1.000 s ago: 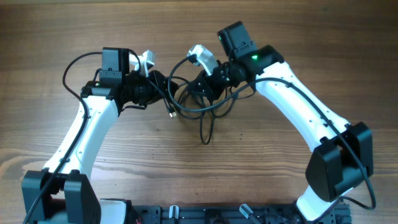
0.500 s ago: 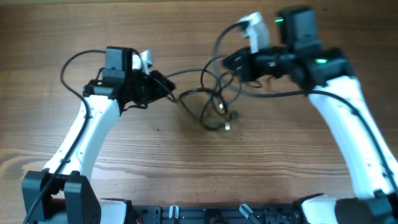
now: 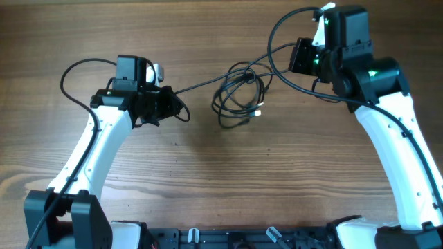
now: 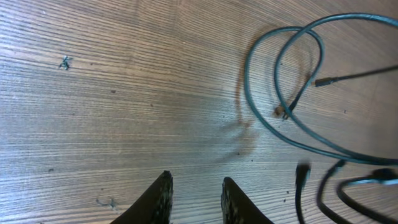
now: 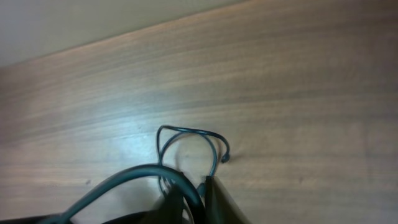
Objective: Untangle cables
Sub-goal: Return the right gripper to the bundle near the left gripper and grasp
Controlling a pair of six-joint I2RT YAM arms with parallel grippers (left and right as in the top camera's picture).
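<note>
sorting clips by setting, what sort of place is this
Most likely a robotics lab or test bench: a bare wood-grain table, a white left arm and right arm rising from its near edge, and loose black cables lying between them.

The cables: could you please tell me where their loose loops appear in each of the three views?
Overhead: the cables lie as loose loops near the centre, slightly above the middle.
Left wrist: the cables sweep through the right half in wide curves.
Right wrist: the cables show as one small loop at lower centre.
Shared landmark: the wood-grain table under them.
</note>
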